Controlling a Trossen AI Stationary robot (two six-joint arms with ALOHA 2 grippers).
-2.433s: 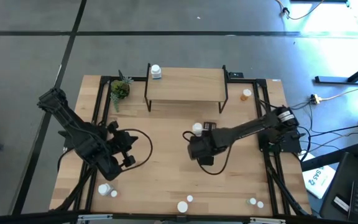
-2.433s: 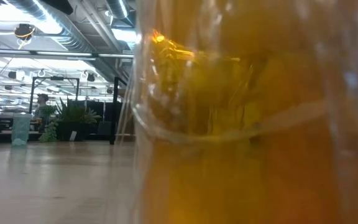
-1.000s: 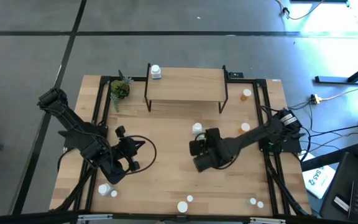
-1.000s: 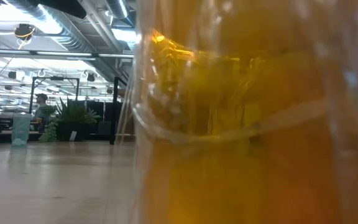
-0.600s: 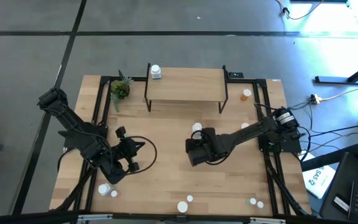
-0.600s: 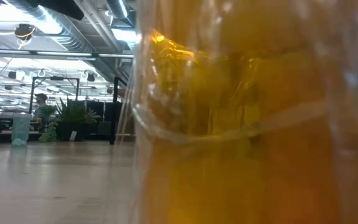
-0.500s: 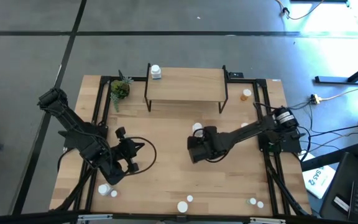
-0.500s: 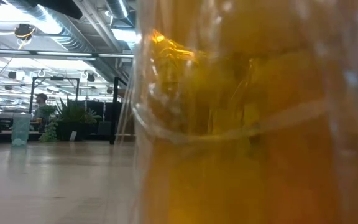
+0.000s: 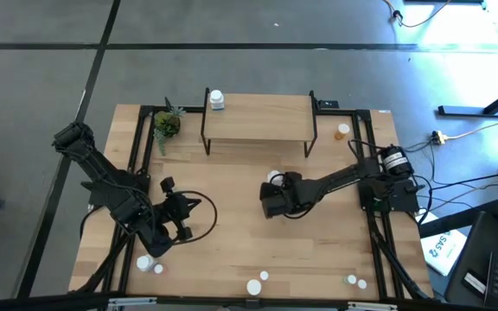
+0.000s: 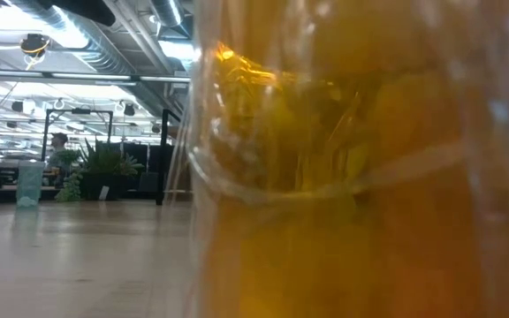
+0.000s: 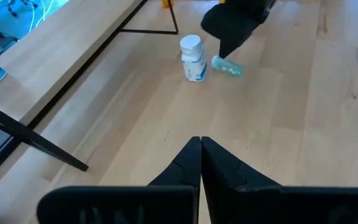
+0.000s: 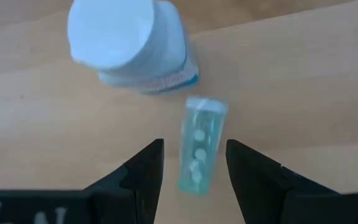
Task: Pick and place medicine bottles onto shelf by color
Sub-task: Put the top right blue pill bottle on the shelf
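Observation:
A pale green medicine bottle (image 12: 201, 146) lies on its side on the table next to an upright white bottle (image 12: 126, 40) with a white cap. My right gripper (image 12: 193, 165) hangs open just above the green bottle, pointing down, one finger on either side of it and not touching. In the high view this gripper (image 9: 271, 199) covers the green bottle; the white one (image 9: 272, 177) shows at its far side. My left gripper (image 11: 201, 146) is shut and holds nothing, left of centre (image 9: 195, 206). The shelf (image 9: 258, 117) stands at the far edge with one white bottle (image 9: 217, 99) on it.
A small potted plant (image 9: 167, 125) stands left of the shelf, an orange bottle (image 9: 342, 131) right of it. More bottles sit along the near edge (image 9: 148, 262), (image 9: 253, 285), (image 9: 350, 279). An orange bottle (image 10: 352, 177) right at the lens blocks most of the low view.
My right gripper has moved toward the table's far edge and down, rolling at the wrist, until it straddles the pale green bottle beside the white one. Its fingers have kept the same gap. Both bottles have stayed put.

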